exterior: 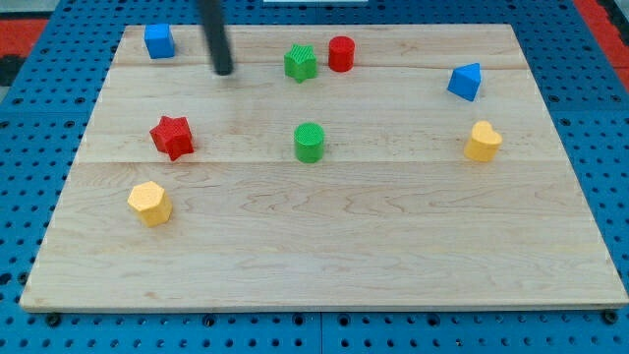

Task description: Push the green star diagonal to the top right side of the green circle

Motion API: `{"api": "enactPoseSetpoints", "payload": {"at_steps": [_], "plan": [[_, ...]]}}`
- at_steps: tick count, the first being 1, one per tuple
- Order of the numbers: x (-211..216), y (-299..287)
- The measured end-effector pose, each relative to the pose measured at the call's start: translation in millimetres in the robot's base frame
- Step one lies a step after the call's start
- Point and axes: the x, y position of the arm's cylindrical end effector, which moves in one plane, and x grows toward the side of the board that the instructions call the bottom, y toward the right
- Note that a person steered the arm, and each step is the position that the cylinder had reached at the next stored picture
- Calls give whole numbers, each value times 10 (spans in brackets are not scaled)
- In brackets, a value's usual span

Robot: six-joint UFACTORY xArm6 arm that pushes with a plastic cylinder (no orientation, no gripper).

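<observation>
The green star (301,62) lies near the view's top, just left of the red cylinder (341,53). The green circle (309,142) stands below it, near the board's middle. The star is almost straight above the circle, slightly to its left. My tip (225,71) is at the end of the dark rod, to the left of the green star and apart from it, level with it. No block touches the tip.
A blue cube (158,40) is at the top left. A red star (172,136) and a yellow hexagon (149,204) are at the left. A blue triangle (465,82) and a yellow heart (483,142) are at the right. The wooden board (324,246) rests on a blue pegboard.
</observation>
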Motion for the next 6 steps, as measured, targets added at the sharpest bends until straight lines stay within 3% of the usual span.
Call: {"api": "enactPoseSetpoints", "payload": {"at_steps": [1, 2, 3, 4, 5, 6], "plan": [[-32, 227], [-355, 141], [-388, 772], [289, 1002], [330, 1758], [-110, 1840]]}}
